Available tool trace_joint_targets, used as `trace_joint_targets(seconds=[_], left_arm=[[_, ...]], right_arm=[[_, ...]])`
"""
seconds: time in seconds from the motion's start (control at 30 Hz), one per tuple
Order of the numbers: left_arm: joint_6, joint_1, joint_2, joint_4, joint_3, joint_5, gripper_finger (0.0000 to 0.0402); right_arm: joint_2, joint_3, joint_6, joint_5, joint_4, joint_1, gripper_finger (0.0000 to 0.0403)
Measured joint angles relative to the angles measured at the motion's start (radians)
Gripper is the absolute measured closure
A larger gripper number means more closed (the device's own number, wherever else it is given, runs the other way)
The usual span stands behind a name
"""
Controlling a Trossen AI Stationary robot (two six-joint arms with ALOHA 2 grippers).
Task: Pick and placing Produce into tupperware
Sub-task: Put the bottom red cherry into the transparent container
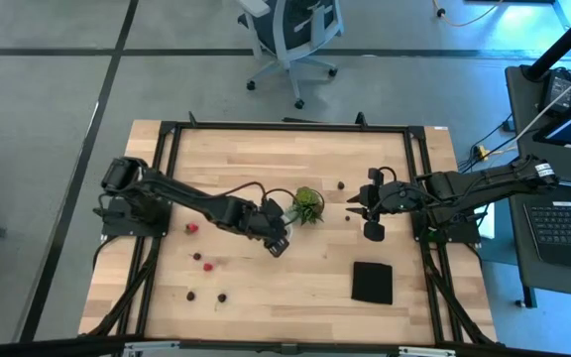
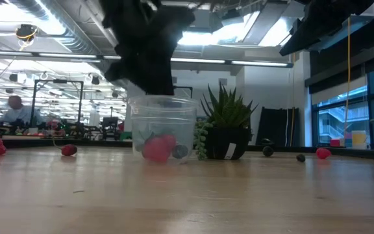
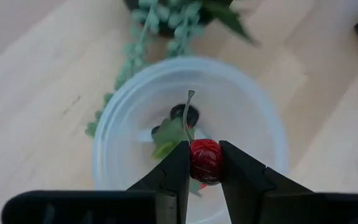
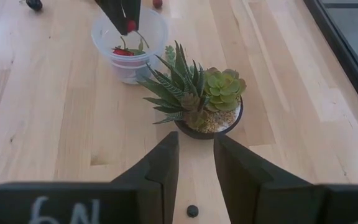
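Note:
The tupperware [image 3: 114, 124] is a round clear tub standing on the wooden table beside a small potted plant [image 4: 197, 93]. It holds a dark berry [image 3: 185, 115], a green leaf with a stem, and red pieces [image 2: 158, 148]. My left gripper [image 3: 204, 163] hovers over the tub's opening, shut on a red berry [image 3: 205, 160]. My right gripper [image 4: 194, 168] waits on the plant's other side, toward the table's right, its fingers apart around nothing. Loose produce lies on the table: red pieces [image 1: 192, 227] and dark ones [image 1: 222, 297] at the left. My left gripper pinches the red berry's two sides [image 3: 194, 163] between its two fingertips. The fingers come slanting down from above. The berry hangs clear, over the tupperware's open mouth and above what lies inside.
A flat black square [image 1: 372, 283] lies near the table's right front. Two dark berries [image 1: 339, 182] [image 1: 348, 216] lie between the plant and my right gripper; one [image 4: 192, 210] sits just below its fingers. A black frame runs around the table.

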Motion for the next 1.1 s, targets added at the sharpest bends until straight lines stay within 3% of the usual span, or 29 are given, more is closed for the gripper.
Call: trace_joint_targets(seconds=[0.23, 0.8, 1.1], left_arm=[[0.0, 0.002, 0.061, 0.003, 0.0, 0.023, 0.033], [0.009, 0.002, 0.059, 0.004, 0.0, 0.019, 0.0328], [0.009, 0.002, 0.059, 0.004, 0.0, 0.042, 0.0269]], right_arm=[[0.0, 0.0, -0.001, 0.0, 0.0, 0.0, 0.0299], [0.0, 0.0, -0.001, 0.0, 0.001, 0.0, 0.0299], [0.0, 0.0, 0.0, 0.0, 0.001, 0.0, 0.0299]])
